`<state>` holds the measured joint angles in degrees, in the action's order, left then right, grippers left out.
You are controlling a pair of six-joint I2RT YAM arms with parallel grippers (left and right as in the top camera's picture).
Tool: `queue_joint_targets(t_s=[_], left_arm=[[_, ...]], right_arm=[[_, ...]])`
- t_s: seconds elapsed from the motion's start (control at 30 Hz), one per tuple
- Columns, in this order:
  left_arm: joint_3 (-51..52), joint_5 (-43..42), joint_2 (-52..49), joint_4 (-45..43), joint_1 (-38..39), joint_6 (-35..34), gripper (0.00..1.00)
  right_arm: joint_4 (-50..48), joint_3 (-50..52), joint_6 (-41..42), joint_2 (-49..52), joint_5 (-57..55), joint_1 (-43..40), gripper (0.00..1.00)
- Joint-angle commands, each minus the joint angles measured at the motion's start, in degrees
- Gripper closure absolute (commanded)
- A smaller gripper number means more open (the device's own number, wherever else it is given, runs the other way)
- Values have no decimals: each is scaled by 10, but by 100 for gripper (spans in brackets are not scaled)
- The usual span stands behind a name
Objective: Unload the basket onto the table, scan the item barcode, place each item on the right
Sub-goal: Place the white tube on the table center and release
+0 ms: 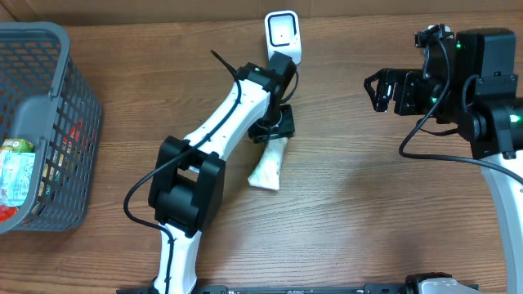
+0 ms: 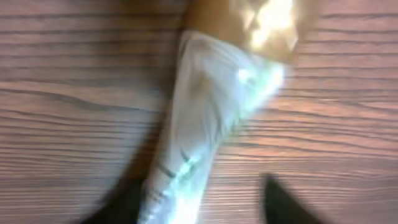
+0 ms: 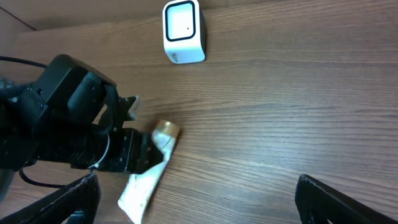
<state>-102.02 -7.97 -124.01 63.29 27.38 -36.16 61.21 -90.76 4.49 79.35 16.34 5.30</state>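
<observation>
White arm links (image 1: 225,114), black joints (image 1: 188,184), looping black cables (image 1: 127,204), green lights (image 1: 458,44).

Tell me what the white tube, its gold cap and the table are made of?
The tube looks like soft plastic, white and glossy: it creases and shines. The cap is shiny gold, plastic or metal, hard to tell. The table shows brown grain lines: real wood or laminate.

Nothing can be read: print on the tube (image 2: 205,124) and the packet (image 1: 16,167) is too blurred.
</observation>
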Motion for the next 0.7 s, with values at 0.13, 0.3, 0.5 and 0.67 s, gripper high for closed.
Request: queue_joint_targets(t_s=[0.13,0.3,0.5,0.67], left_arm=[[-96,-9,9,35,-42,50,1],[-316,-9,30,169,-144,112,0],[-582,-8,56,318,-315,150,0],[-627,-35,93,335,-471,178,0]], right_arm=[[0,-11,2,2,3,1,0],[0,-11,2,2,3,1,0],[0,-11,2,2,3,1,0],[0,-11,2,2,3,1,0]])
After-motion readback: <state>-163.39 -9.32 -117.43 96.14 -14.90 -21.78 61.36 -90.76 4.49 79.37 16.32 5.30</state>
